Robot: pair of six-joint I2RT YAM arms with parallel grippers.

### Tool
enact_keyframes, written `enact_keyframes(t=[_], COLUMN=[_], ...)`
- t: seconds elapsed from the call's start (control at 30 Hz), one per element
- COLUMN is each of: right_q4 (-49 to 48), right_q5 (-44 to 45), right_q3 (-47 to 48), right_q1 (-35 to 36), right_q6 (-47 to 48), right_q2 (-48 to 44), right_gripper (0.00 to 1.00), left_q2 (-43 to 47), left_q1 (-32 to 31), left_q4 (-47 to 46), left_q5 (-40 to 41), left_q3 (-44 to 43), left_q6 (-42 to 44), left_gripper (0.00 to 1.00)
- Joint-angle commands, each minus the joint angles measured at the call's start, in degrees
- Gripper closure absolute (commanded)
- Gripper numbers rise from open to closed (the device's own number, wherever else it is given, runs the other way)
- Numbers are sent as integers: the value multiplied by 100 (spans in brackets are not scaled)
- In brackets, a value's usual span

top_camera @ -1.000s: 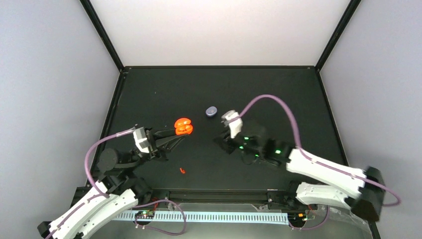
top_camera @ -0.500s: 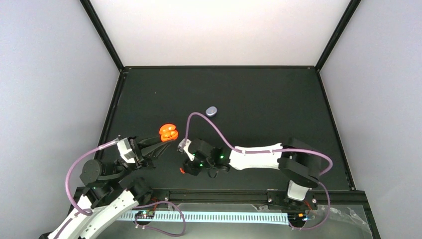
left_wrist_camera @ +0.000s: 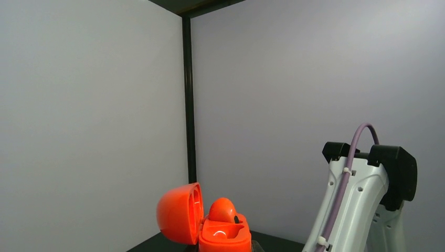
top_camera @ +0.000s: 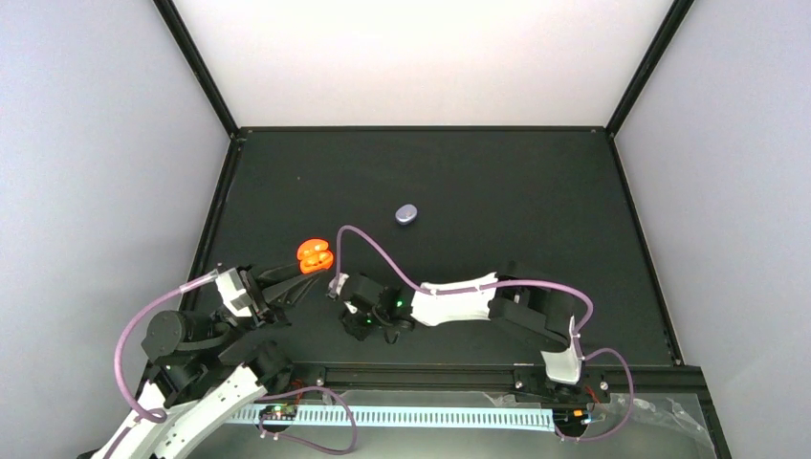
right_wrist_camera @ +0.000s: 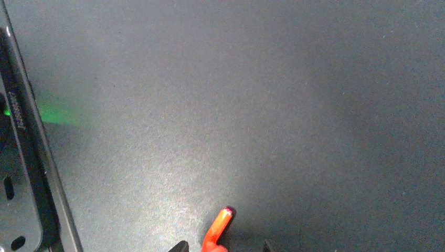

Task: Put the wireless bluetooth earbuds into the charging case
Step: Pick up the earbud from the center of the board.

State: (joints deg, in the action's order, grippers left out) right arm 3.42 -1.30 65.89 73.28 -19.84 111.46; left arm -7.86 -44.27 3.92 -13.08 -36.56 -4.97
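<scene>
Your right pincer (right_wrist_camera: 224,247) hangs low over the bench (right_wrist_camera: 315,105), jaws apart. The loose red-orange earbud (right_wrist_camera: 219,228) lies flat between its two fingertips and, as far as the wrist view shows, touches neither. Your left pincer (top_camera: 302,268) is clamped on the orange charging case (left_wrist_camera: 224,235), held off the bench with its lid (left_wrist_camera: 180,212) swung open. An orange dome (left_wrist_camera: 222,209) in one well looks like an earbud already seated.

The pick is the weak spot. The earbud is tiny and slim, so if you close off-centre one finger will likely reach it first and flick it away. The black rail (right_wrist_camera: 23,136) at the bench edge is near, and a skid that way could cost you the piece. Come down too far and the tips will scrape the bench. Pinch only the hooked end and the earbud may swivel in the grip, arriving at the case at the wrong angle.

At the case, watch your force. It is gripped near the fingertips, so a hard push could lever it loose. Aim for the free well. Your right arm reaches far across towards the left one, so mind a clash. The closed greyish case (top_camera: 406,213) sits well apart.
</scene>
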Motion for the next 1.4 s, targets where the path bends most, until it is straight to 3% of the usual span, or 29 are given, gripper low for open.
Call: enact_keyframes(t=[0.0,0.2,0.6,0.83,1.03,1.23,1.37], right_q4=[177,607,808,953,912,819,983], right_q5=[330,1003,1672,1657,936,160,451], right_q3=[240,274,-633,-1063,-1449,-1745,-1783], right_q1=[20,11,-484,-999,-1038,-845,-816], right_q6=[13,50,150,149,6,-341,-592], right_q2=[207,310,-460,-1211,-2224,-2517,-2234], right_gripper=[65,71,69,60,56,67,76], left_q2=[98,117,43,28,39,97,109], left_q1=[-3,-3,-4,-3,-4,-3,-5], left_q4=[192,220,61,-30,-172,-332,-390], left_q5=[129,139,123,75,-18,-109,-163], left_q3=[-185,-175,-80,-8,90,271,348], left_q6=[67,58,39,49,1,-136,-224], left_gripper=[99,98,98,99,98,98,98])
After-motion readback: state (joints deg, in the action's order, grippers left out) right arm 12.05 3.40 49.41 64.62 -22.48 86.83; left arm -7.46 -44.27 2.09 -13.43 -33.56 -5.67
